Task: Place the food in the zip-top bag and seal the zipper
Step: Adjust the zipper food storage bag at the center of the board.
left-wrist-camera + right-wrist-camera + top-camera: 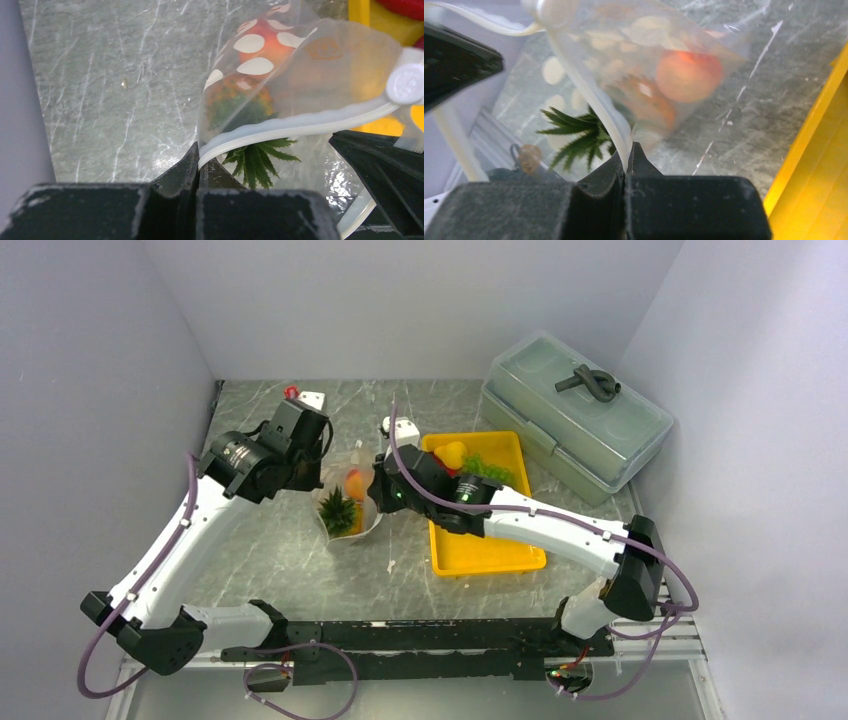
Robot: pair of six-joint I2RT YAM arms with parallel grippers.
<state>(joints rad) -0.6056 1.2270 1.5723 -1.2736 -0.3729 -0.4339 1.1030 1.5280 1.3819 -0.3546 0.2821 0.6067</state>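
The zip-top bag [350,505] hangs between my two grippers with its mouth held open. Inside it are the pineapple [337,510] with its green crown and the orange round fruit [355,480]. My left gripper [200,155] is shut on the zipper [300,125] at one side of the mouth. My right gripper [625,160] is shut on the zipper [594,90] at the other side. The lemon [452,453], the grape bunch [485,467] and a red piece [405,7] that may be the chili lie in the yellow tray [485,550].
The big grey-green lidded box [575,415] stands at the back right, beside the tray. A small white part with a red top [300,395] is fixed to my left arm's wrist. Walls close in on the left, back and right.
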